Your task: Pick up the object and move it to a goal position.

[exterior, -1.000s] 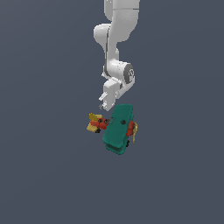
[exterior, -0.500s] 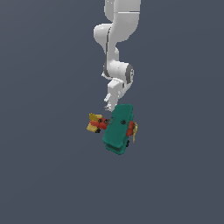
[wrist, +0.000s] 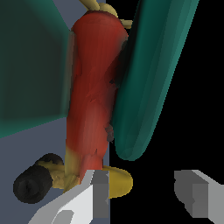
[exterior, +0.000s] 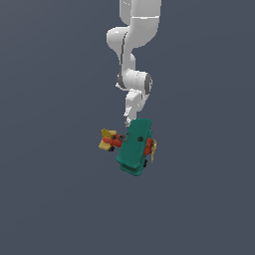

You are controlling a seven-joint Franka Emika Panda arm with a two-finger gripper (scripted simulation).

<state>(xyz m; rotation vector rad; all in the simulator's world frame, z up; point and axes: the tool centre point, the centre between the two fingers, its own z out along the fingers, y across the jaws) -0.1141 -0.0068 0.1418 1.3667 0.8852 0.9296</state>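
Observation:
The toy airplane (exterior: pixel 133 147) lies on the grey floor, with broad teal wings, a red body, yellow tail fins (exterior: pixel 106 140) and a yellow propeller (exterior: pixel 153 149). My gripper (exterior: pixel 129 120) hangs just above the far edge of the wing, and the exterior view does not show whether it touches. In the wrist view the red body (wrist: pixel 92 96) runs between the two teal wings, with a black wheel (wrist: pixel 30 186) near its end. The gripper (wrist: pixel 144 194) is open. One finger (wrist: pixel 98 197) sits beside the body's end, and the gap between the fingers holds nothing.
The grey floor (exterior: pixel 50 199) surrounds the airplane on all sides. The white arm (exterior: pixel 134 40) comes down from above in the exterior view. No other objects show.
The gripper has come down and slightly toward the exterior view's right, closer to the airplane's wing. The airplane has not moved.

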